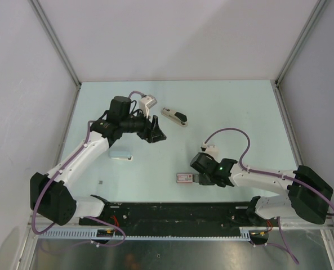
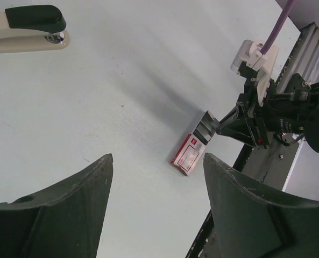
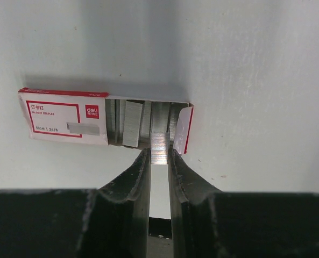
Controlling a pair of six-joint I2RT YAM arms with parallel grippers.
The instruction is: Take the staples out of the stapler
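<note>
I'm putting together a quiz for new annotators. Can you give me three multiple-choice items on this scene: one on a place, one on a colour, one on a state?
1. Where does the stapler lie?
A. On the table, apart from both grippers
B. Between the right gripper's fingers
C. On top of the staple box

2. What colours is the staple box printed in?
A. Green on white
B. Black on yellow
C. Red on white

3. How does the right gripper stand?
A. Wide open above bare table
B. Shut on a staple strip at the box's open end
C. Shut on the stapler

Answers:
1 A: the top view shows the stapler lying free, with the open left gripper short of it.
2 C: the right wrist view shows red borders and a red logo patch on white.
3 B: that view shows both fingers pressed against the silvery strip.
</note>
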